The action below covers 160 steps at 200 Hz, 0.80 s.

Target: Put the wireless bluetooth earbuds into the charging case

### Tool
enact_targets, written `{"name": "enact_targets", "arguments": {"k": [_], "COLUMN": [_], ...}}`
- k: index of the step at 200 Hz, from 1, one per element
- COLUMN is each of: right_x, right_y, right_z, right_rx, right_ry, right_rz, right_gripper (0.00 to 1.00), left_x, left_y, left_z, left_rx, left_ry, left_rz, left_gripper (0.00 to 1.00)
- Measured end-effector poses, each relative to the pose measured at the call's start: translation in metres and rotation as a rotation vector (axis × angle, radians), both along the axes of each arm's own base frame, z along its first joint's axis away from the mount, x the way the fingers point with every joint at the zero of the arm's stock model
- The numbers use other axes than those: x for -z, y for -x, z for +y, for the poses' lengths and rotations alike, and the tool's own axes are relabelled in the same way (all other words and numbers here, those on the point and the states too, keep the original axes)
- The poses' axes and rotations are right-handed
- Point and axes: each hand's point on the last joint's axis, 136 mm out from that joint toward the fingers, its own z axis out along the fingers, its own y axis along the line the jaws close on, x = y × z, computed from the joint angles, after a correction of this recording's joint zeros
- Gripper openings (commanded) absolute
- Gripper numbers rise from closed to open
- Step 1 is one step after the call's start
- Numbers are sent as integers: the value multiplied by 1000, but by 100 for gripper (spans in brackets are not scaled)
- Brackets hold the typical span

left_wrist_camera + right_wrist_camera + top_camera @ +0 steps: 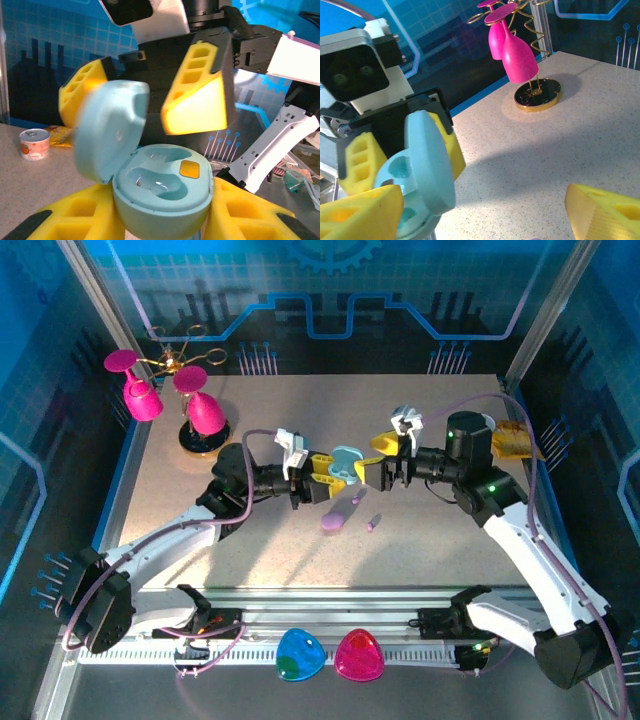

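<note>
My left gripper (322,476) is shut on the base of a pale blue charging case (162,192), held above the table's middle. The lid (109,131) stands open to the left and looks blurred. Both wells in the base are empty, with an orange patch beside them. My right gripper (377,468) faces it, open, and its yellow fingers (197,95) straddle the lid. In the right wrist view the lid (427,160) sits close to the left finger of my right gripper (485,215). A light purple earbud (373,523) lies on the table beside a purple case (335,520).
Pink wine glasses hang on a gold rack (165,390) at the back left. A small can (35,144) and a yellow packet (515,440) lie at the back right. A blue case (300,655) and a pink case (358,655) rest on the front rail.
</note>
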Motion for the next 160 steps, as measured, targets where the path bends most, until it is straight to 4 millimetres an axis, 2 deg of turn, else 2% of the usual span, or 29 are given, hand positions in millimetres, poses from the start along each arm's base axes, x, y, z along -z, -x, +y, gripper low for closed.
{"name": "enact_targets", "arguments": {"k": [37, 69, 113, 141, 160], "right_x": [1, -6, -27, -28, -18], "right_y": [-1, 2, 16, 1, -16], "right_z": [0, 0, -9, -26, -41], "right_rx": [5, 0, -16, 68, 158], "right_ry": [-4, -21, -100, -165, -192], "right_rz": [14, 1, -97, -80, -9], "right_gripper": [87, 100, 100, 100, 100], "left_x": [-3, -3, 10, 19, 21], "left_y": [2, 1, -11, -17, -19], "left_z": [0, 0, 4, 9, 14], "left_rx": [7, 2, -84, -146, -183], "left_ry": [8, 9, 0, -7, -4], "left_rz": [-16, -37, -34, -29, -42], "left_gripper": [20, 19, 20, 20, 20]}}
